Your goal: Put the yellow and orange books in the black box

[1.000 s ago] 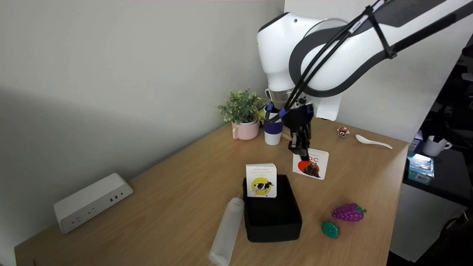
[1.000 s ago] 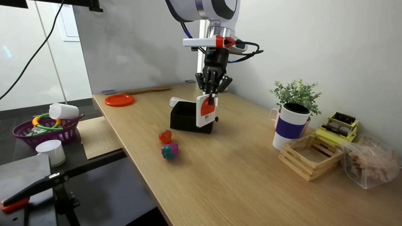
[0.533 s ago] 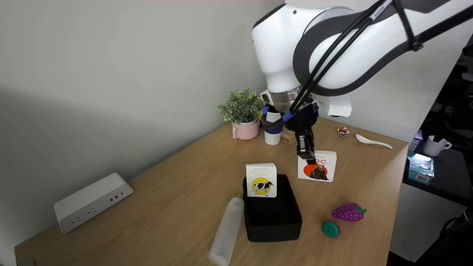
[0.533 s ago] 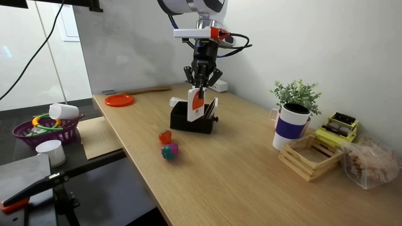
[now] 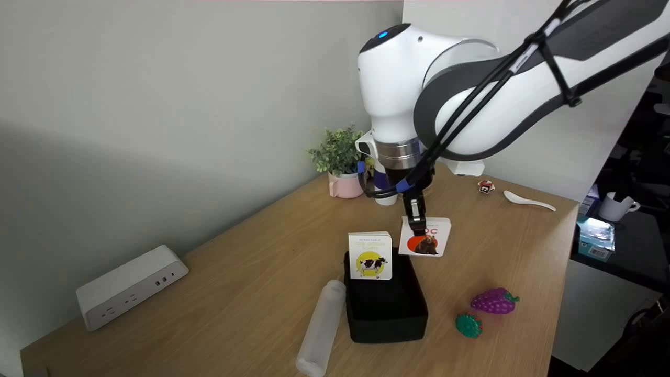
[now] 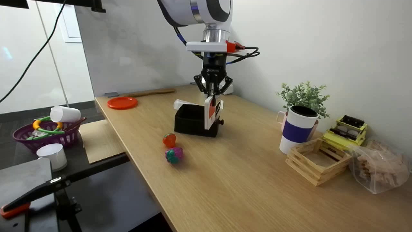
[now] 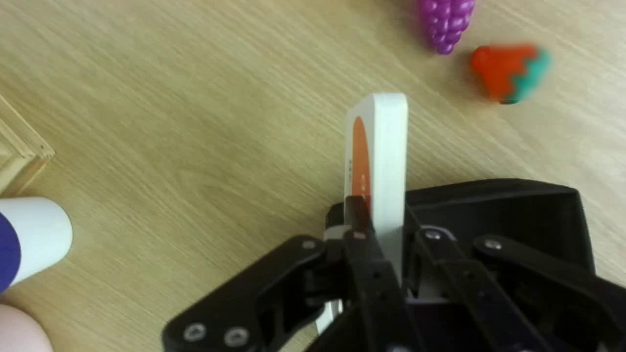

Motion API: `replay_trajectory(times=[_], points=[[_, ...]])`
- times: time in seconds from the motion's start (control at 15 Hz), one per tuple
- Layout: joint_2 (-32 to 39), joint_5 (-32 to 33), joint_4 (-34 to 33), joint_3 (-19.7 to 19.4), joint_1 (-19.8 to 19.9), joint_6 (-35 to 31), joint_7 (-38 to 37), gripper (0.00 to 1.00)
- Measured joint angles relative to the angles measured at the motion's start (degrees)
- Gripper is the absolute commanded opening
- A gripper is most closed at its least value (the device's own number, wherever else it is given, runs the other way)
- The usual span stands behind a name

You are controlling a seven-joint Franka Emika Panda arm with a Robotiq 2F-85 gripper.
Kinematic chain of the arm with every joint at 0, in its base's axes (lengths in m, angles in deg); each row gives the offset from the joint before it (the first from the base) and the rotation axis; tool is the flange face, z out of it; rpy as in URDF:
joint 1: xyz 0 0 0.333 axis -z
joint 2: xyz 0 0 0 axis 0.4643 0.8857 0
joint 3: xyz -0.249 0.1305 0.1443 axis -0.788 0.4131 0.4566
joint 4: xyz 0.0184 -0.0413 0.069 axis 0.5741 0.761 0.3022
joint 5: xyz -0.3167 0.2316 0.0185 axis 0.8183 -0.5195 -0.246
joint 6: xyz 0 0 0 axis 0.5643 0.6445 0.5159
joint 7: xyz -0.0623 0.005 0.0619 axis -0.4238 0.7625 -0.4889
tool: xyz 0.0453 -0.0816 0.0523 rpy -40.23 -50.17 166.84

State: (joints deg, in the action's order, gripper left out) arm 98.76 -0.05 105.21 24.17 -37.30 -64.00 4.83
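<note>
Black walls of the box [image 5: 387,331], in an exterior view, hold the yellow book [image 5: 371,262] leaning in a far corner; bumped by the orange book [image 5: 432,242], it could topple. In an exterior view your gripper [image 6: 213,102] pinches the orange book near the same edge. In the wrist view it seems to jut past the box's edge, so lowering here may snag the rim; upright and squarish, without clear long axis, its thin edge points outward.
</note>
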Motion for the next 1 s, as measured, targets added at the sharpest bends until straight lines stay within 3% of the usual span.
replay_trajectory(times=[0.4, 1.0], points=[[0.98, -1.00, -0.03, 2.15, 2.41, -8.05, 10.15, 0.04], [0.50, -1.90, 0.42, 2.75, 2.74, -8.85, 9.37, 0.04]])
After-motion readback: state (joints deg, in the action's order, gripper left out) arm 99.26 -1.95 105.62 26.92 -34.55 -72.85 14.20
